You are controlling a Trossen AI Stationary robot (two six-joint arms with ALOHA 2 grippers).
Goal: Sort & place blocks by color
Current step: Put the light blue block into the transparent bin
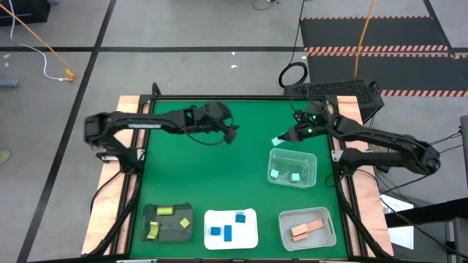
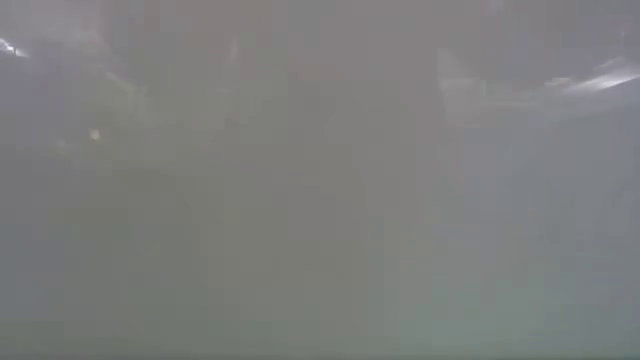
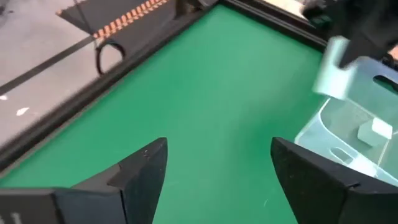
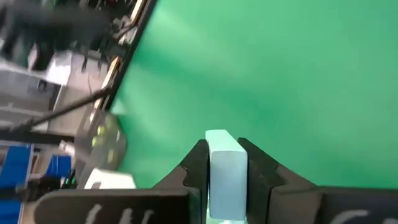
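The right gripper [image 1: 284, 138], right of centre in the high view, is clenched on a mint-teal block [image 1: 278, 141], carried in the air just above the upper-left corner of the clear tray [image 1: 313, 158]. In the right wrist view the block [image 4: 225, 174] sits squarely between the 2 fingers [image 4: 194, 168], pinched on its long flat sides with its end sticking out past the tips. It looks like a small, rigid, light bar with smooth faces, so a grip across the flat sides should be enough; taken near a corner, it would likely twist out.

2 more mint-teal blocks already lie in the clear tray. At the bottom of the frame, yellow-green blocks [image 1: 165, 211] fill the dark tray [image 1: 145, 221], blue ones [image 1: 227, 232] the white tray [image 1: 252, 235], and tan-pink ones [image 1: 307, 229] the lower-right tray [image 1: 329, 235].

The left gripper [image 1: 232, 133] hangs above bare green mat [image 1: 219, 175] at upper centre, fingers spread and empty
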